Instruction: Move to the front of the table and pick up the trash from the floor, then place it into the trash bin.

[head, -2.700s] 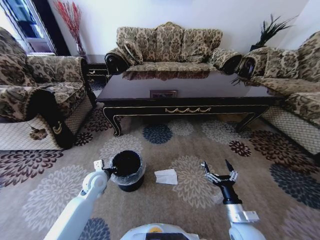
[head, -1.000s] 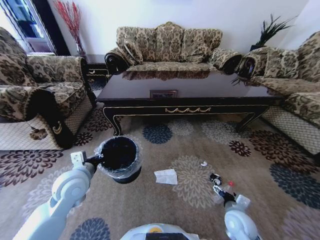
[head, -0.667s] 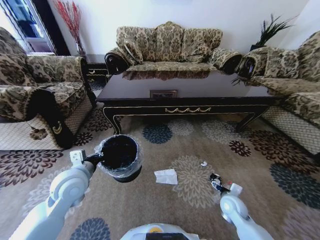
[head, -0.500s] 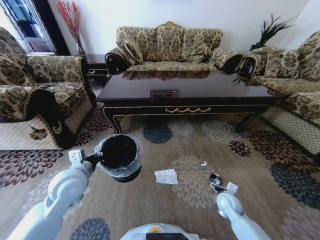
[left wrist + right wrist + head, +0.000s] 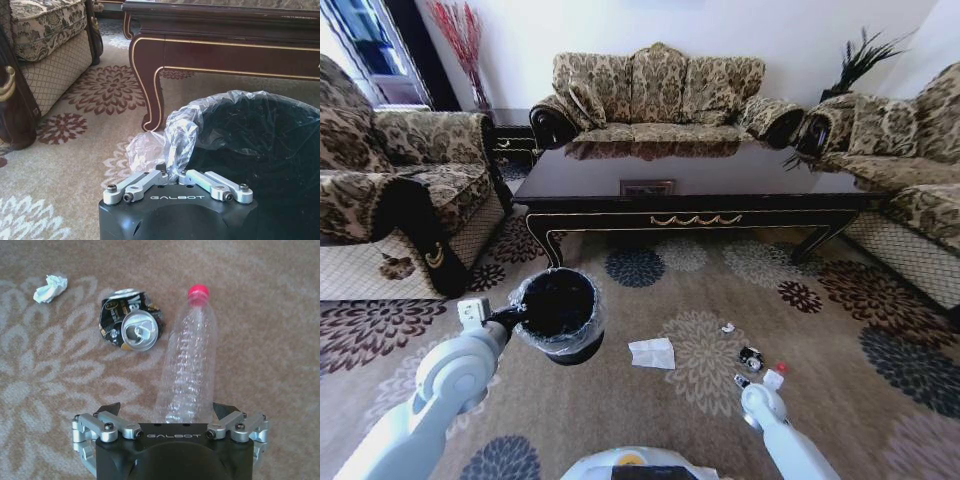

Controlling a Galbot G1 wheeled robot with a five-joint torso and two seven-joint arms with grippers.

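the right gripper (image 5: 749, 386) in the head view is down low over the floor (image 5: 660, 290), with the red-capped bottle (image 5: 772, 376) just beyond it and a crushed can (image 5: 751, 356) next to that. the white napkin (image 5: 653, 352) lies well off toward the left arm, and a tiny scrap (image 5: 728, 327) sits past the can. the left gripper (image 5: 508, 318) holds the trash bin (image 5: 558, 318) up off the carpet by its rim, in front of the table (image 5: 695, 195).

in the left wrist view, the left gripper (image 5: 172, 176) is pinched closed on the bin's clear liner (image 5: 165, 145) and rim (image 5: 235, 100), the bin mouth opening just ahead of it.

in the right wrist view, the right gripper (image 5: 167, 412) is spread wide, one finger on each side of the bottle's base (image 5: 187, 405). the bottle (image 5: 190, 365) lies lengthwise away from it, its cap (image 5: 198, 291) farthest off, the can (image 5: 131, 326) close beside its shoulder and the scrap (image 5: 50, 288) farther out.

the bottle looks empty, so probably very light, thin-walled and slick. it would likely dent and roll or squirt out under a hard pinch. across the ribbed lower body, where the fingers already straddle it, seems the safest hold.
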